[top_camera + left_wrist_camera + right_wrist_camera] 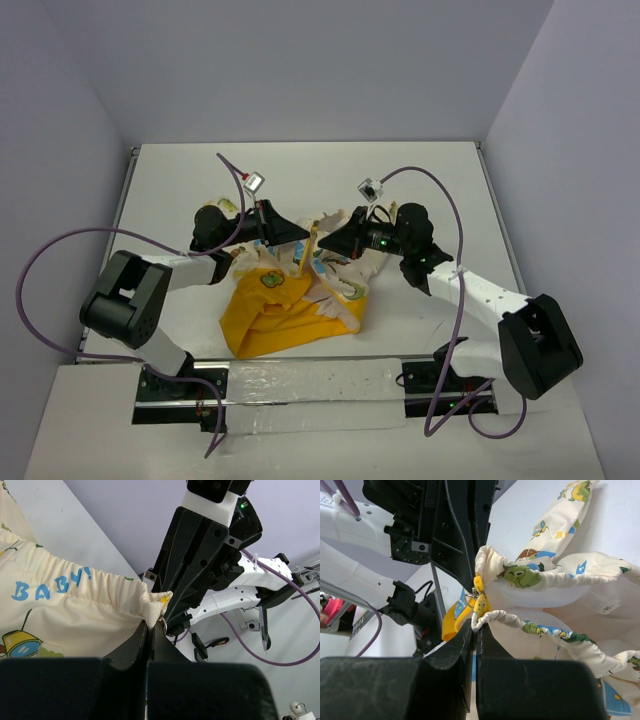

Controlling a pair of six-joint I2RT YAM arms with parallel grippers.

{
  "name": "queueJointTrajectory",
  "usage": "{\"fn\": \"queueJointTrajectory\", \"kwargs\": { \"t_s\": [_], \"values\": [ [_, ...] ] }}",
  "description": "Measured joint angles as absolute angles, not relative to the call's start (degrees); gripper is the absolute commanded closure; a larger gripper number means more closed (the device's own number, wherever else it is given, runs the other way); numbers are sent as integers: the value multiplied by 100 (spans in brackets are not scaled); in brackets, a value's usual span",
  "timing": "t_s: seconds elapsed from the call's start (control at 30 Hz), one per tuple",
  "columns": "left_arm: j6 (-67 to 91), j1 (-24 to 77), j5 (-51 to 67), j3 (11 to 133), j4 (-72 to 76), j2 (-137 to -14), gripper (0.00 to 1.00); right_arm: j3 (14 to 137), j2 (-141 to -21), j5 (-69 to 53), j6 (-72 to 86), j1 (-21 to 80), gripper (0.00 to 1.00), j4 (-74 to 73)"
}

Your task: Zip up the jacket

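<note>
The jacket (290, 300) lies mid-table, yellow-orange panel with a green patch toward me, cream cartoon-print fabric behind. Both grippers meet tip to tip above its far edge. My left gripper (306, 236) is shut on a gathered cream hem corner (150, 611) printed "BABY!". My right gripper (322, 240) is shut on the opposite elastic hem corner (485, 618). A yellow zipper end with a metal pull ring (476, 594) sits just above the right fingertips, between the two pinched corners. The ring also shows in the left wrist view (163, 623).
White table (300, 175) enclosed by pale walls on three sides. A white strip (310, 385) runs along the near edge between the arm bases. Purple cables loop beside each arm. Two small cameras with cables are mounted on the grippers.
</note>
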State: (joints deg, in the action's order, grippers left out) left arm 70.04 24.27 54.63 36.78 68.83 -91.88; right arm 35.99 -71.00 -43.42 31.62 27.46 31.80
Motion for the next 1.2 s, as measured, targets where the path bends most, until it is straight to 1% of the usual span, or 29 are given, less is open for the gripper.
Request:
{"fn": "queueJointTrajectory", "kwargs": {
  "t_s": [0.53, 0.8, 1.2],
  "values": [
    [7286, 2476, 5507, 3757, 7001, -9389, 100, 3557, -7074, -4515, 3142, 2722, 100, 3219],
    [7150, 2518, 5636, 3887, 6662, -9389, 100, 3561, -7104, -4803, 3107, 2719, 100, 3309],
    [7086, 2506, 5643, 3914, 6497, -9389, 100, 3568, -7255, -4764, 3055, 2696, 100, 3347]
  ]
}}
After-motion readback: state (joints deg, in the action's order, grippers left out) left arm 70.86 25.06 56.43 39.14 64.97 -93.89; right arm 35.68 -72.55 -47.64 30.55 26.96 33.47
